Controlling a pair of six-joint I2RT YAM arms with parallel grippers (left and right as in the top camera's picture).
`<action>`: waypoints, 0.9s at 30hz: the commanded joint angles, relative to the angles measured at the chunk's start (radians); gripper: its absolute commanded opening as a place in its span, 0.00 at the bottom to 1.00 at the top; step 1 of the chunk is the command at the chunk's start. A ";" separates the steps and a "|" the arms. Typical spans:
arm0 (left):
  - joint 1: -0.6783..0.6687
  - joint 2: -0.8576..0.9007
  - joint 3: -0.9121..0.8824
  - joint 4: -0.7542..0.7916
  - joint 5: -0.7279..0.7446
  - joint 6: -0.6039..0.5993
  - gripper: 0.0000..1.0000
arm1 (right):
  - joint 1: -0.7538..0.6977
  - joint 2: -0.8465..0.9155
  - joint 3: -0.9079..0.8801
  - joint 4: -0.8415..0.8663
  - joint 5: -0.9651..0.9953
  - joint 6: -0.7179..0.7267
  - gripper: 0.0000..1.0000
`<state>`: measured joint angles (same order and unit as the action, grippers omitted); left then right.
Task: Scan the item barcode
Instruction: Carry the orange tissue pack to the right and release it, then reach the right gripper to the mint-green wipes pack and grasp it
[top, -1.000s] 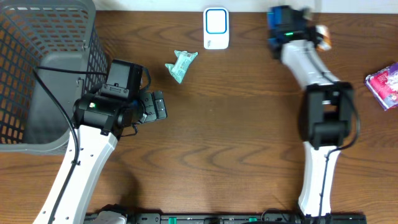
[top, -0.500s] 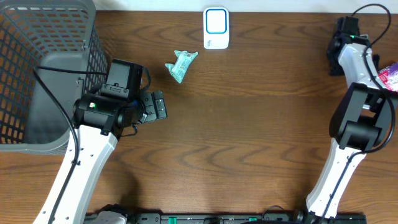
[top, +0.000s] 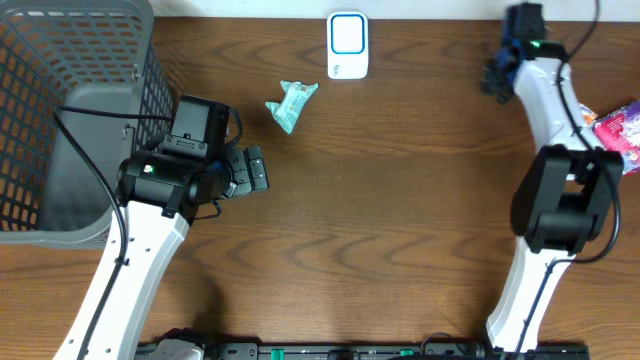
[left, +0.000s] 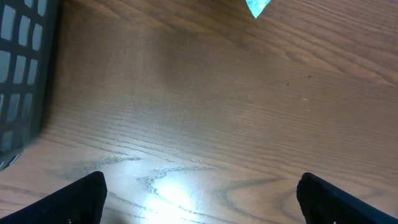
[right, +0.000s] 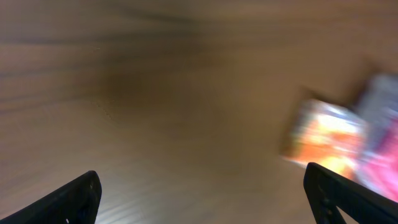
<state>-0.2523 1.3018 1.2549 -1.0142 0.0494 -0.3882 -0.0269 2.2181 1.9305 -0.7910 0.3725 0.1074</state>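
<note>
Lying crumpled on the worktop (top: 400, 220) near the scanner (top: 347, 45), the teal packet (top: 291, 104) looks light and crinkly, so pinch its flat middle. The left gripper (top: 262, 170) gapes nearby. Left wrist: jaws spread, packet tip at the top edge. Right wrist: blurred, right gripper (top: 495, 78) spread above an orange packet (right: 323, 134).

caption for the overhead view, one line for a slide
Left arm and right arm over a brown wooden table with a grey mesh basket, teal crumpled packet and white rectangular scanner.
</note>
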 joint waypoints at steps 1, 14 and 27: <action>0.000 0.002 -0.001 -0.002 -0.006 0.009 0.98 | 0.108 -0.048 0.005 -0.001 -0.560 0.019 0.99; 0.000 0.002 -0.001 -0.002 -0.006 0.009 0.98 | 0.480 0.115 0.005 0.314 -0.568 0.496 0.97; 0.000 0.002 -0.001 -0.002 -0.006 0.009 0.98 | 0.556 0.256 0.004 0.462 -0.539 0.678 0.81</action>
<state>-0.2523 1.3018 1.2549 -1.0145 0.0498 -0.3882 0.5308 2.4378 1.9312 -0.3420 -0.1802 0.7341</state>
